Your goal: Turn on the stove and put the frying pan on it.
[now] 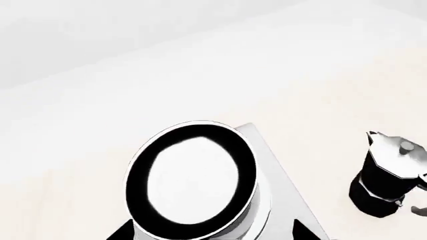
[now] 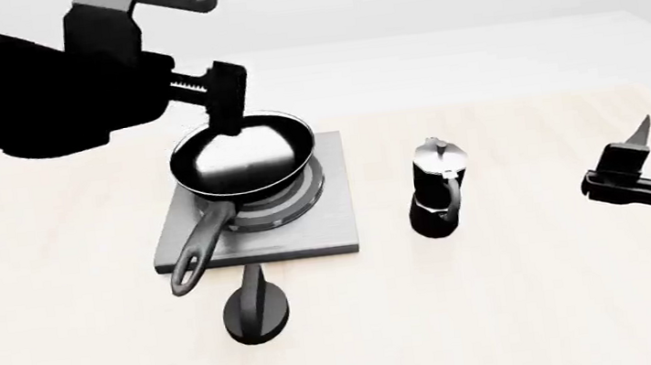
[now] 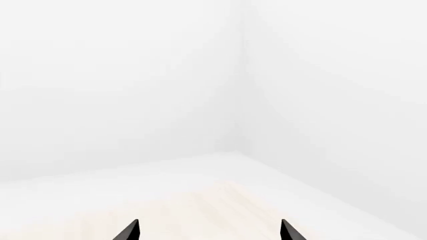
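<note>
The frying pan (image 2: 243, 160) sits on the ring coils of the stove (image 2: 313, 230), a flat dark-grey slab, with its long handle (image 2: 194, 251) pointing toward me over the slab's front left edge. The round black knob (image 2: 256, 310) stands apart on the table in front of the slab. My left gripper (image 2: 224, 97) hangs above the pan's far rim, open and empty. In the left wrist view its fingertips (image 1: 120, 233) are wide apart above the pan (image 1: 193, 180) and the slab (image 1: 283, 192). My right gripper (image 2: 631, 152) is open and empty at the far right.
A black-and-silver moka pot (image 2: 439, 186) stands on the pale wooden table (image 2: 524, 307) just right of the slab; it also shows in the left wrist view (image 1: 387, 175). The right wrist view shows only open fingertips (image 3: 130, 231), table top and white walls.
</note>
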### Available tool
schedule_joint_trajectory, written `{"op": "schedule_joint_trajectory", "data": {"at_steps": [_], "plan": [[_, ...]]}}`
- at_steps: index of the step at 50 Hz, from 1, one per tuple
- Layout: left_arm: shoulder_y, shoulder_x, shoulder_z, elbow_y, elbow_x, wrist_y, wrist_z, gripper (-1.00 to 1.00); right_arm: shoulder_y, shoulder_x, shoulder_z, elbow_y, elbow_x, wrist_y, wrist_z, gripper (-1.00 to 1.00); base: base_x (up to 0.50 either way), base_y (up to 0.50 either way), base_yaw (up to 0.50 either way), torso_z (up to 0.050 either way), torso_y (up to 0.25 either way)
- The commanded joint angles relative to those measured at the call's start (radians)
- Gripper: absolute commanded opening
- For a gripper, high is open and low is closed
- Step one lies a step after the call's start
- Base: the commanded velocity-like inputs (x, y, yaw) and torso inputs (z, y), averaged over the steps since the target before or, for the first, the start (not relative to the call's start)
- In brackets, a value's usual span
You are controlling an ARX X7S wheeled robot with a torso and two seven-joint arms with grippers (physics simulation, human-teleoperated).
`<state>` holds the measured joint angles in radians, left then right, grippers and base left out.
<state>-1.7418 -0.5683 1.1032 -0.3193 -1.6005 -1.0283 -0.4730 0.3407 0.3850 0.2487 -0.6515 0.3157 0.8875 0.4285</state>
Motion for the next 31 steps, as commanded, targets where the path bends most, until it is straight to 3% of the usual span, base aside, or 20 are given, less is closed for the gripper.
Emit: {"op": "schedule_joint_trajectory", "data": {"at_steps": [1,4,8,12,31], "plan": [[0.003,-0.145,-0.194,0.410,-0.041,0.123,-0.089,1.00,0.077,-0.017,-0.024,-0.023,0.028,0.031,-0.054,1.00,0.00,0.00,0.00,0.000,0.000],[0.007,-0.167,-0.205,0.503,0.010,0.151,-0.034,1.00,0.114,-0.013,-0.079,-0.044,0.044,0.030,-0.081,1.00,0.00,0.00,0.00,0.000,0.000],[0.021,-0.184,-0.207,0.670,0.138,0.220,0.140,1.00,0.112,-0.021,-0.131,-0.060,0.082,-0.053,-0.165,1.00,0.00,0.00,0.00,0.000,0.000],[0.046,-0.184,-0.200,0.710,0.140,0.232,0.153,1.00,0.080,-0.004,-0.212,-0.083,0.055,-0.143,-0.217,1.00,0.00,0.00,0.00,0.000,0.000],[0.062,-0.170,-0.180,0.710,0.208,0.245,0.178,1.00,0.073,0.014,-0.247,-0.110,0.047,-0.193,-0.240,1.00,0.00,0.00,0.00,0.000,0.000]]}}
